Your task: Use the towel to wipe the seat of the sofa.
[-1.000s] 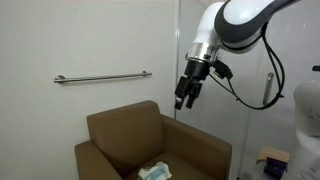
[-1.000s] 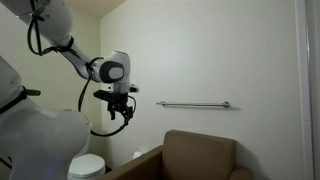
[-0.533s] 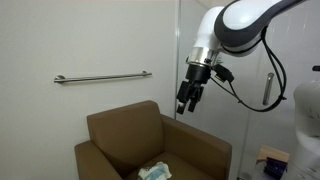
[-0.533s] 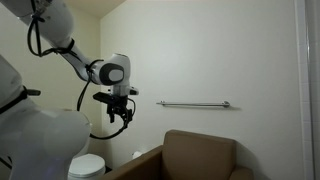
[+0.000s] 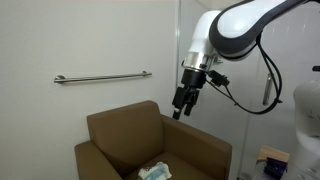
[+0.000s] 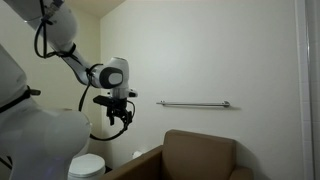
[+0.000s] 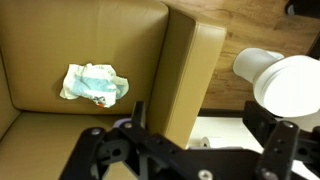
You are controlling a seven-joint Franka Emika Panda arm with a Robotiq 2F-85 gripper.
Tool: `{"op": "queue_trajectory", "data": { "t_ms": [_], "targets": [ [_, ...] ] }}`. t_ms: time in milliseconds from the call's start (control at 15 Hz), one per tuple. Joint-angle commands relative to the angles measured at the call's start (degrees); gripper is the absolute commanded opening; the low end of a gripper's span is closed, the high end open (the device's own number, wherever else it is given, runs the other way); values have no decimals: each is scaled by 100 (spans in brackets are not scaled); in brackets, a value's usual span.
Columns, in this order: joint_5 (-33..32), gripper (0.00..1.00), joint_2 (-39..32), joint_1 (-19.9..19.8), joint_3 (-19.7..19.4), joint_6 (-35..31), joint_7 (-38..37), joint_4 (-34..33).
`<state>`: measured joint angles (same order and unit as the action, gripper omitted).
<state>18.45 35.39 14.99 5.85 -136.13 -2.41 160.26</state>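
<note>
A crumpled white and pale-blue towel (image 7: 95, 84) lies on the seat of the brown sofa (image 7: 60, 45); it also shows in an exterior view (image 5: 155, 172) at the back of the seat. My gripper (image 7: 205, 125) hangs in the air above the sofa's armrest (image 7: 188, 70), well off to the side of the towel and high above it. Its jaws stand wide apart with nothing between them. In both exterior views the gripper (image 5: 180, 108) (image 6: 120, 120) is well above the sofa (image 5: 130, 135) (image 6: 200, 155).
A metal grab bar (image 5: 100, 77) (image 6: 195, 103) runs along the wall behind the sofa. A white toilet (image 6: 85, 165) stands beside the sofa, seen as white rounded shapes in the wrist view (image 7: 290, 85). A glass panel with a handle (image 5: 268, 90) is at the side.
My gripper has moved down slightly, with very little sideways movement. The towel has not moved.
</note>
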Motion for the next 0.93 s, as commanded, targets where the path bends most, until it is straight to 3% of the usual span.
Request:
{"op": "queue_trajectory", "data": {
  "t_ms": [0, 133, 267, 333, 533, 733, 867],
  "targets": [
    [-27, 100, -1133, 135, 396, -807, -80, -6],
    [-212, 100, -1836, 83, 672, -1578, -218, -7],
    [-999, 100, -2664, -342, 1032, -2531, -711, -87],
    [-531, 100, -1911, 46, 689, -1841, -360, -2],
    [-876, 100, -2707, -153, 857, -2438, -576, -112],
    [-882, 100, -2765, -171, 861, -2442, -575, -167],
    [-1289, 100, -2969, -289, 982, -2547, -968, -188]
  ]
}}
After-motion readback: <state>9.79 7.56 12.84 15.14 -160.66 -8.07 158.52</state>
